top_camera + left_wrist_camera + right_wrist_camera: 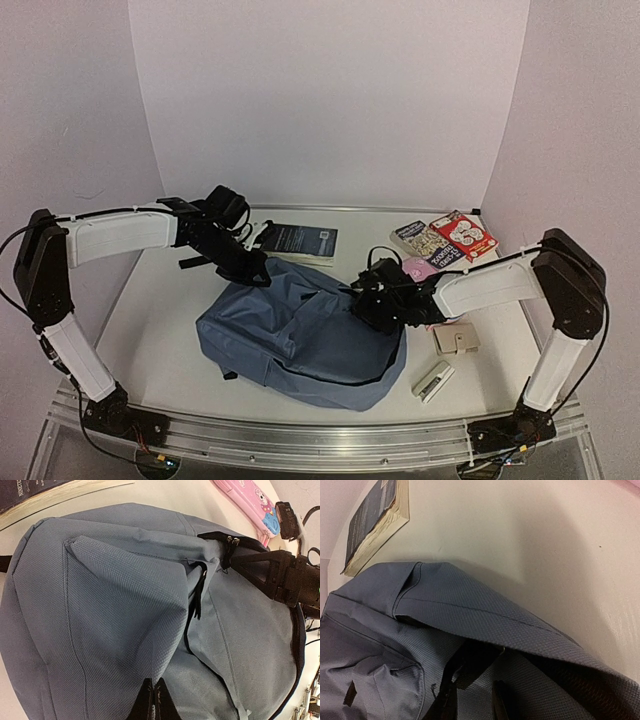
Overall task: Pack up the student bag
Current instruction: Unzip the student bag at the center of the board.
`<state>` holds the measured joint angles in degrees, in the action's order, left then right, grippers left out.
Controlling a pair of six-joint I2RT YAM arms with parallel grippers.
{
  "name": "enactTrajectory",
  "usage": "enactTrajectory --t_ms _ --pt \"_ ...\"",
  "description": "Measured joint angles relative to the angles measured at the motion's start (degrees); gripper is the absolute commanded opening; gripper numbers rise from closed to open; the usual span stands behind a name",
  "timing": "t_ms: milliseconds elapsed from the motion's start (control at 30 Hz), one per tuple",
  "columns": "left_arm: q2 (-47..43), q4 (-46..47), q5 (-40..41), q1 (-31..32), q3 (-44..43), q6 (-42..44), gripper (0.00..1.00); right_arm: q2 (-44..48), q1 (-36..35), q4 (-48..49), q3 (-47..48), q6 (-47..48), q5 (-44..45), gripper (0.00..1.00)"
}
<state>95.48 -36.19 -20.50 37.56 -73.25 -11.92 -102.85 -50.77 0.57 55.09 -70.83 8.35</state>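
The student bag, dusty blue with black zippers, lies flat in the middle of the table. My left gripper rests on its upper left corner. In the left wrist view that gripper is shut, pinching a raised fold of the bag's fabric. My right gripper sits at the bag's right edge by the main zipper. In the right wrist view its fingers stand apart, with a black zipper tab between them close to the left finger. The bag's inside is hidden.
A dark book lies behind the bag. A pink pencil case sits under the right arm. Two small books are at the back right. A beige item and a white one lie right of the bag.
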Motion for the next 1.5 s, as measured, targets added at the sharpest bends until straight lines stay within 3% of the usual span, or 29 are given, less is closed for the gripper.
enactTrajectory --t_ms 200,533,800,1200,1267,1433,1500 --pt "-0.07 0.15 0.71 0.04 0.00 0.02 0.00 -0.92 -0.01 1.66 -0.38 -1.69 1.06 0.23" --pt "-0.07 0.18 1.01 0.07 0.00 0.01 0.00 -3.39 -0.02 2.87 -0.37 -2.70 2.38 0.00" --pt "-0.26 0.38 2.39 0.17 0.62 -0.19 0.00 -2.13 0.01 3.42 -1.40 -2.67 4.32 0.00" --pt "-0.26 0.24 6.51 0.06 0.63 -1.81 0.00 9.02 0.01 4.23 -8.22 -3.52 7.05 0.00" --pt "-0.27 0.26 6.59 0.01 0.63 -1.86 0.00 9.05 0.01 4.58 -8.27 -2.63 6.31 0.06" --pt "-0.27 0.27 6.54 -0.09 0.63 -1.84 0.00 8.94 0.01 6.12 -6.69 -0.66 2.55 0.32" --pt "-0.28 0.27 6.54 -0.13 0.63 -1.84 0.00 8.64 0.01 6.80 -5.80 -0.64 2.02 0.36"
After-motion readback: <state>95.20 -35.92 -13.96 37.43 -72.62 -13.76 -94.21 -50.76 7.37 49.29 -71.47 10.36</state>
